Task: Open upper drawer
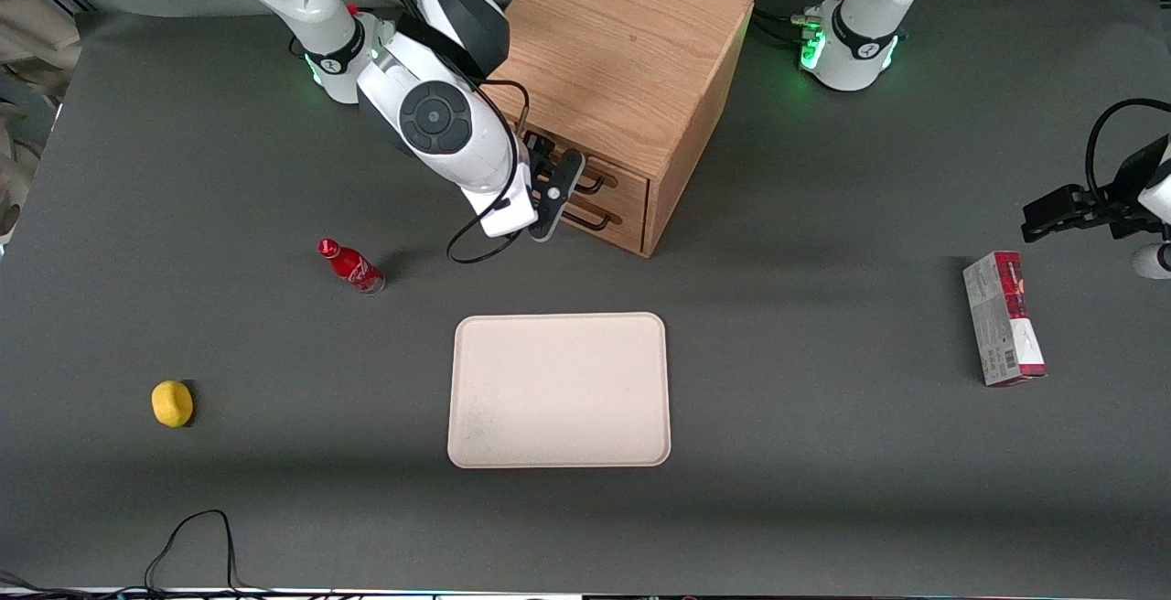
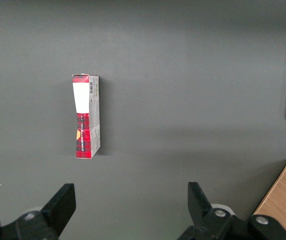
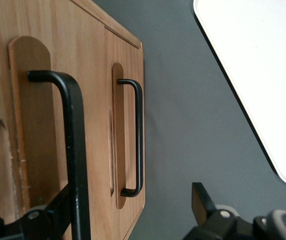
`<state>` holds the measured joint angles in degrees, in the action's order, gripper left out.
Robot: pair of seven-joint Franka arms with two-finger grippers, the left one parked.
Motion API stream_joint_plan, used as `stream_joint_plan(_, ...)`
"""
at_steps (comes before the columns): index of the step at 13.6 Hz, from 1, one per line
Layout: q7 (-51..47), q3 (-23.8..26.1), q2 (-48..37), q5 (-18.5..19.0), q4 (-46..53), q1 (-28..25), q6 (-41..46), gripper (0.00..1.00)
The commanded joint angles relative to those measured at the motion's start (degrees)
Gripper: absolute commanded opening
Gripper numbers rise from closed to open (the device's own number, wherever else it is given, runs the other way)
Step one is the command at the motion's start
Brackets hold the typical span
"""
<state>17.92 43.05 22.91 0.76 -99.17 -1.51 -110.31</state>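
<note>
Front view has the dark grey table (image 1: 823, 490) under everything, and on it, away from the camera, the oak cabinet (image 1: 622, 51) with its two drawer fronts turned toward the near edge. Nearer the camera than the cabinet lies a cream tray (image 1: 558, 390), flat and bare.

The upper drawer (image 1: 627, 181) sits just under the cabinet's top, with the lower drawer (image 1: 622, 216) directly below it. I can't make out any gap around either front from here.

A red and white carton (image 1: 1002, 316) lies on its side toward the parked arm's end of the table.

My claw (image 1: 549, 188) is right in front of the upper drawer, up against its face. In the right wrist view my claw (image 3: 130, 207) is spread wide and grips nothing. The upper drawer's black bar handle (image 3: 75, 150) runs close past one of my fingers (image 3: 201, 197) (well, past the other one, really, this one stands out over the table). The lower drawer's handle (image 3: 139, 140) lies between them, farther off.

A small red bottle (image 1: 352, 266) stands upright toward my end, and nearer the camera a yellow lemon-like lump (image 1: 172, 402)
</note>
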Motion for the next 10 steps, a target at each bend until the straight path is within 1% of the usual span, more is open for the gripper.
stream_joint_plan(1,1.1,-0.3,0.9,3.0,-0.1,-0.5,-1.1,1.00)
stream_joint_plan(4,1.2,-0.5,1.0,4.5,0.1,-0.2,-1.0,1.00)
stream_joint_plan(8,3.6,-1.1,1.1,4.5,1.2,1.0,-0.9,1.00)
stream_joint_plan(10,5.4,-3.7,1.1,4.5,1.9,1.0,-0.5,1.00)
